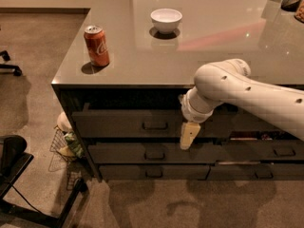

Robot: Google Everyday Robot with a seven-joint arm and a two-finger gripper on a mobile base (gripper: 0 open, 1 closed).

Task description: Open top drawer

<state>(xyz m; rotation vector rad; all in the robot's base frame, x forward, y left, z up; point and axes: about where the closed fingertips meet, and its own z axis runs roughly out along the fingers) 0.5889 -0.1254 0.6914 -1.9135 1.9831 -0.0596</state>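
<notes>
The top drawer is a wide dark-grey front under the countertop, with a small metal pull at its centre. A dark gap shows above the front. My gripper hangs down from the white arm in front of the drawer's right part, just right of the pull and apart from it. Its tip reaches down past the drawer's lower edge. Nothing shows in the gripper.
Two slimmer drawers lie below, and a narrower stack is at the right. A red soda can and a white bowl stand on the countertop. A wire basket and a chair base are on the floor at the left.
</notes>
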